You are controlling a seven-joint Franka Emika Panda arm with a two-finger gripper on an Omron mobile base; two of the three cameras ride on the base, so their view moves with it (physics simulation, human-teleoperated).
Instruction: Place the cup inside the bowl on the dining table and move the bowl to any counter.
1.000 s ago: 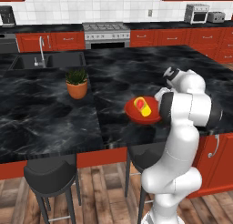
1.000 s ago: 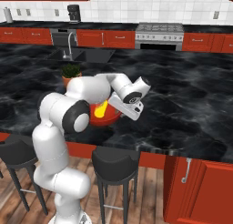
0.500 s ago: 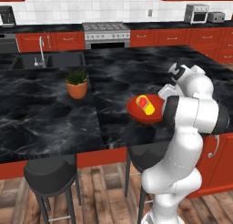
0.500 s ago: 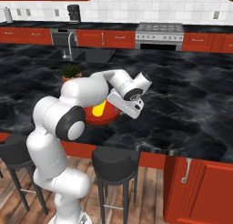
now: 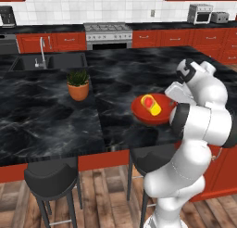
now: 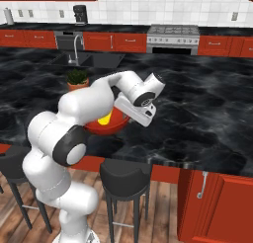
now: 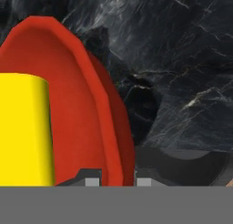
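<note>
Lying in the bowl (image 5: 152, 110) already, cup (image 5: 151, 104) placed; first half done. Bowl on the dining table (image 5: 55, 116) near its front edge. Gripper (image 7: 118, 180) pinching the bowl's rim. Left: carrying bowl over to a counter (image 5: 152, 27).

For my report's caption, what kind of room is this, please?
A home kitchen, rendered in simulation: a gas stove and a sink with faucet stand along the red cabinets, and bar stools sit at the marble island.

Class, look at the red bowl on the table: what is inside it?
The yellow cup with a red patch lies inside the bowl. The robot's arm covers the bowl's right rim and anything there.
</note>
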